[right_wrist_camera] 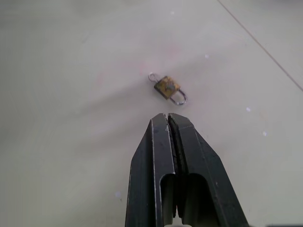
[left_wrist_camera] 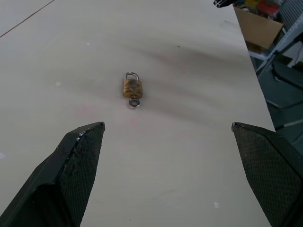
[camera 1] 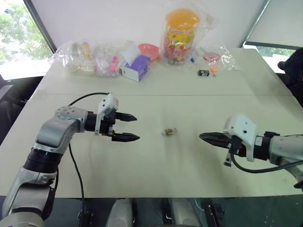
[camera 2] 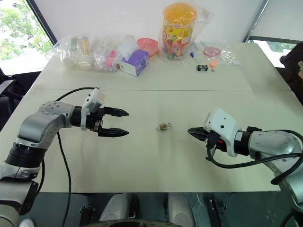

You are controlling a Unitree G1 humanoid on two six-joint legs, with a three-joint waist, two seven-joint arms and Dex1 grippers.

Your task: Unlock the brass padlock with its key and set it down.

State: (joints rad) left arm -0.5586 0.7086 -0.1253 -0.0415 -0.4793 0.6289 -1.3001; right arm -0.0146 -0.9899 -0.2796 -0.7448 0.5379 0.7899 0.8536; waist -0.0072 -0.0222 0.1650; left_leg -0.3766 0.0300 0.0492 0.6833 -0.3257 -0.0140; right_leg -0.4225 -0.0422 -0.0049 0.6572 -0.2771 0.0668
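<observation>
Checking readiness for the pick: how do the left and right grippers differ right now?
The left gripper has its fingers spread wide; the right gripper is shut with nothing between them. The left sits on the brass padlock's left, the right on its right. Both point inward at the padlock, neither touching it.

bagged items [camera 1: 94,59] blurred, contents unclear
</observation>
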